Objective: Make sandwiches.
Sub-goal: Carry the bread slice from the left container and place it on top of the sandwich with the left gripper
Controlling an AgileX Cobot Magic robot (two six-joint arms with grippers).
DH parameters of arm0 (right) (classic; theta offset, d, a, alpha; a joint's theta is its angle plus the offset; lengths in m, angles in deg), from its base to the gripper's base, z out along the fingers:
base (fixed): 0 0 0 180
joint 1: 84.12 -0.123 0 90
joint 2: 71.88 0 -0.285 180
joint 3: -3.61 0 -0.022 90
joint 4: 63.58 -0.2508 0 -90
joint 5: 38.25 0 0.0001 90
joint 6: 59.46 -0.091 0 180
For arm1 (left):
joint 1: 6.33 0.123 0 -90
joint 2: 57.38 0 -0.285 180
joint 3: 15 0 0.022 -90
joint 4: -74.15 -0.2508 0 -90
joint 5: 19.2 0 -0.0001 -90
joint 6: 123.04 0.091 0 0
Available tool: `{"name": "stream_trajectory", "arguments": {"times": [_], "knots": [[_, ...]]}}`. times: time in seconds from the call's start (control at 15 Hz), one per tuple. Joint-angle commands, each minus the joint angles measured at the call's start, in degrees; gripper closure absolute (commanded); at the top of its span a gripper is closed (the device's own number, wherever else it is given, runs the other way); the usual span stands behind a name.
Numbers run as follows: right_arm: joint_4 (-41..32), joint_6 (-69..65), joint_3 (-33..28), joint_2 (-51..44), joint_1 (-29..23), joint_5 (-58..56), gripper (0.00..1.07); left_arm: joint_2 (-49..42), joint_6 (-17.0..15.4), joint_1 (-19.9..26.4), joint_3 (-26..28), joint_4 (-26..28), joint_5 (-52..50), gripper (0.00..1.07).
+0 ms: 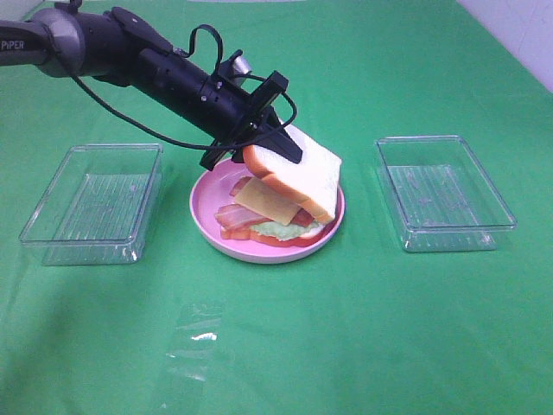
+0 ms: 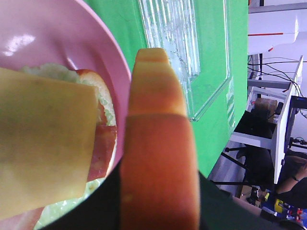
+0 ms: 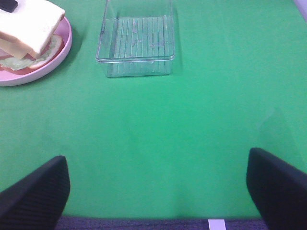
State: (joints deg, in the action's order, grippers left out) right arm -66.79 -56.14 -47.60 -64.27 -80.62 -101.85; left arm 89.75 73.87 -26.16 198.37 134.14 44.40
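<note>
Exterior high view: the black left pincer (image 1: 275,149) is clamped on the crust edge of a white toy bread slice with orange-brown crust (image 1: 298,179), which hangs tilted from the jaws, far edge lowest, over a partial stack on a round pink plate (image 1: 204,216). Under the slice lie a thin yellow cheese square (image 1: 262,201), reddish-brown bacon strips (image 1: 233,217), pale green lettuce (image 1: 285,231) and a bottom bread slice, mostly hidden. Step in hand, by my reading: capping the sandwich. The next move calls for levelling the slice over the stack, lowering it, then letting go. Two clear plastic trays (image 1: 93,202) flank the plate, one to each side. Left wrist view: the slice's crust edge fills the space between the jaws, running straight out from the pincer; cheese, bacon and lettuce sit just beside it on the plate, below. Right wrist view: the right pincer (image 3: 158,189) stands wide apart and holds nothing; the sandwich stack lies well apart from it, far ahead and off to one side, with one clear tray ahead.
</note>
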Motion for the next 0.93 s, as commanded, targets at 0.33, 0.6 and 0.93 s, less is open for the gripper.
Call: {"name": "stream_trajectory", "arguments": {"times": [0.33, 0.6, 0.93], "knots": [[-0.1, -0.2, -0.1, -1.8, 0.0, 0.1, 0.12, 1.4, -1.0, -0.3, 0.2, -0.3, -0.1, 1.07], [-0.1, -0.2, -0.1, -1.8, 0.0, 0.1, 0.12, 1.7, -2.8, -0.3, 0.2, -3.7, -1.5, 0.78], [-0.1, -0.2, -0.1, -1.8, 0.0, 0.1, 0.12, 1.2, -3.4, -0.3, 3.3, -7.0, 1.4, 0.17]]}}
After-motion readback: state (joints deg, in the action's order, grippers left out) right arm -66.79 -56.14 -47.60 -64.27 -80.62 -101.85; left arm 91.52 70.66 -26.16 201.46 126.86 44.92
